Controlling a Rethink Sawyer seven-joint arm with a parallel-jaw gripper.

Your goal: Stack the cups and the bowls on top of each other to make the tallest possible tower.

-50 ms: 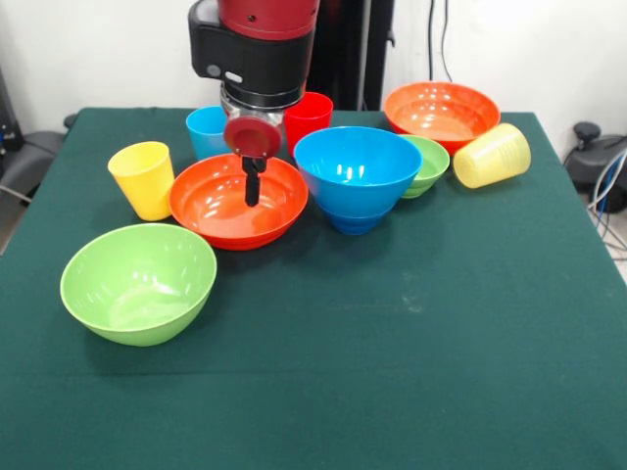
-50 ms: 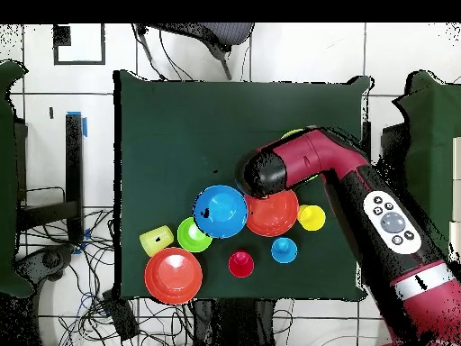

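My gripper (image 1: 253, 184) hangs shut and empty just over the hollow of an orange-red bowl (image 1: 238, 201) (image 2: 275, 214); in the overhead view the arm hides it. Right of that bowl, a big blue bowl (image 1: 357, 174) (image 2: 220, 211) sits on a stepped blue base. A small green bowl (image 1: 428, 164) (image 2: 193, 234) and a second orange-red bowl (image 1: 441, 110) (image 2: 173, 275) stand behind it. The big green bowl (image 1: 138, 282) stands alone in front. The yellow cup (image 1: 144, 178), light blue cup (image 1: 207, 130) and red cup (image 1: 311, 117) are upright. The ribbed pale yellow cup (image 1: 492, 155) lies on its side. No tower is in view.
The green cloth-covered table (image 1: 411, 372) has open room across its near half and right side in the front view. Cables and floor clutter lie beyond the table edges. The arm (image 2: 315, 162) reaches diagonally over the table in the overhead view.
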